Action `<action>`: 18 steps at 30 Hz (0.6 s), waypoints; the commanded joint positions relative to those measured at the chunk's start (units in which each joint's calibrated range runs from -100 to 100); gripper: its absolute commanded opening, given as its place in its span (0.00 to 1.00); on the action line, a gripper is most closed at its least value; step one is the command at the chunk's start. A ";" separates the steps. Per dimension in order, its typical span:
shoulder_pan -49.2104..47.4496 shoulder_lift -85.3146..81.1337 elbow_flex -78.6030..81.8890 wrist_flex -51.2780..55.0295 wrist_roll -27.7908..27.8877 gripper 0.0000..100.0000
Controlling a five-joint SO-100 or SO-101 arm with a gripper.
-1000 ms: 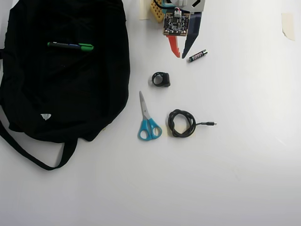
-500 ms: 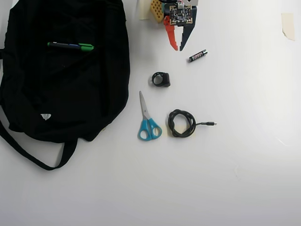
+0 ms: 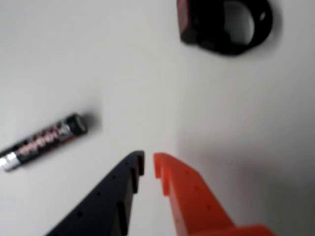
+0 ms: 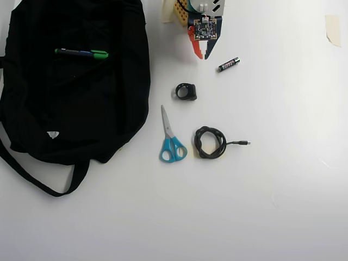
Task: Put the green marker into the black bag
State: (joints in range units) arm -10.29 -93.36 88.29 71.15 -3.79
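The green marker, a black barrel with a bright green cap, lies flat on top of the black bag at the upper left of the overhead view. My gripper sits at the top centre, well to the right of the bag and apart from the marker. Its black and orange fingers are shut with nothing between them. In the wrist view the gripper shows only a thin slit between its tips, above the white table; marker and bag are out of that view.
A small battery lies just right of the gripper. Below it are a black ring-shaped part, blue-handled scissors and a coiled black cable. A tape scrap sticks at the far right.
The gripper's fingers have stayed shut, and the arm has pulled back toward the top edge. The marker, bag and other items have not moved.
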 commanded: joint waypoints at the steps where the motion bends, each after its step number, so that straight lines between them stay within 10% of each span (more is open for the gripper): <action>1: -1.16 -3.90 2.37 0.69 0.22 0.02; 18: -0.41 -5.98 11.00 -0.09 0.11 0.02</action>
State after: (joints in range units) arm -10.87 -98.67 97.64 70.63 -3.83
